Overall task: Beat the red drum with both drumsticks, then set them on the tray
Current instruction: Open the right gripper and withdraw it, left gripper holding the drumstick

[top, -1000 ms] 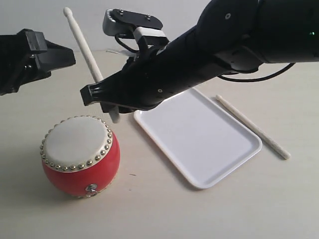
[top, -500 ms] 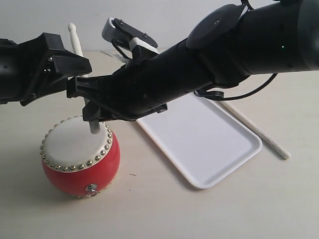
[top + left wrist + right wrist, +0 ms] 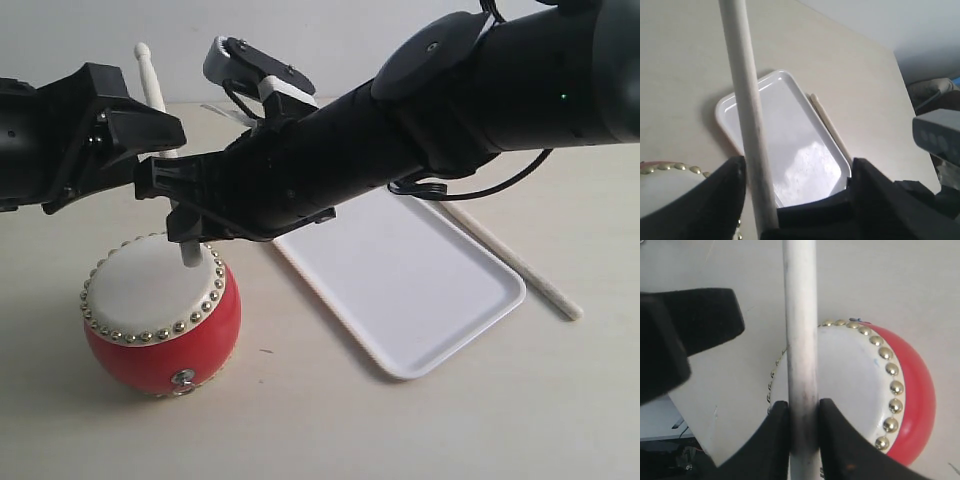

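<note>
Exterior: R gripper (image 3: 190, 215) pins one drumstick (image 3: 152, 85) w/ end down at red drum (image 3: 160, 310) skin, tray (image 3: 400, 280) beside, 2nd stick (image 3: 510, 262) right of it; L wrist: I see L gripper (image 3: 797, 175) jaws apart round stick; R wrist: fingers (image 3: 775, 435) clamped on it.

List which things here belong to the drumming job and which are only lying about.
Job: red drum; tray; drumstick in the right claw; second drumstick on the table beside the tray.
Lying about: nothing else that shows.
</note>
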Controlling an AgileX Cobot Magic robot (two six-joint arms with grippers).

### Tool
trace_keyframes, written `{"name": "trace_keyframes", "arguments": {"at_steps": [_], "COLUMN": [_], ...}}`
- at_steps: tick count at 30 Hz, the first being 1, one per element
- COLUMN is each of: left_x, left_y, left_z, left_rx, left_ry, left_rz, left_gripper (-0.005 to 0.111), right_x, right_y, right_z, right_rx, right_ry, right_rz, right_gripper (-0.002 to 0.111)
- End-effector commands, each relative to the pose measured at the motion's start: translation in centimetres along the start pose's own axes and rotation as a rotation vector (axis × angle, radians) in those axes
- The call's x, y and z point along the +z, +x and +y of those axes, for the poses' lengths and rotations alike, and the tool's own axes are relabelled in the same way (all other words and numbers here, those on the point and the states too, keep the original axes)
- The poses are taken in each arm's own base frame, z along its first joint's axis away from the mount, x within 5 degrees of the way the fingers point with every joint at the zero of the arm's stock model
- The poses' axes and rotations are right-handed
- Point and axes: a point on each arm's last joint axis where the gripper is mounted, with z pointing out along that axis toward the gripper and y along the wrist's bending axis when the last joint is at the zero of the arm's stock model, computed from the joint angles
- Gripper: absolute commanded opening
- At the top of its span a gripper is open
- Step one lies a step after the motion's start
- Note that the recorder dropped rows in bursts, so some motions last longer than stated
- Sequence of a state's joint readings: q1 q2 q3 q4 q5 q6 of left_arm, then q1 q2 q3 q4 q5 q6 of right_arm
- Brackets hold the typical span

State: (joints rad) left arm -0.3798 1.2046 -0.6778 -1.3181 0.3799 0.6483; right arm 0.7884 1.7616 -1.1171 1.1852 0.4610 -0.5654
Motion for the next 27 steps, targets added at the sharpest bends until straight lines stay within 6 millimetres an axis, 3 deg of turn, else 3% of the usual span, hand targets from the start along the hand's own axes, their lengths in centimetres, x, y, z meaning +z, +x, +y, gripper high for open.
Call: {"name": "trace_keyframes", "arguments": {"at_steps": [1,12,27], "left_x": [-0.3,1.7,2.2], "left_y": [-0.7,0.6,0.5], "left_z": [0.5,0.9,1.0], "left_rx": [-0.026,-0.122,-0.13], "left_ry": [-0.007,0.053,0.068], "left_rz": [-0.021,0.134,0.128], "left_gripper": [0.06,0.06,0.059], "right_x": [-0.8,-1.3,-1.3], "right_y": [-0.3,-0.3,-0.2], "right_z": [0.5,1.2,1.4], "right_rx": [-0.058,-0.061,-0.109], "right_ry": [-0.007,-0.053,-0.068], "right_rz": [-0.004,-0.009,0.001], "right_gripper": [0.0,0.0,0.0]}}
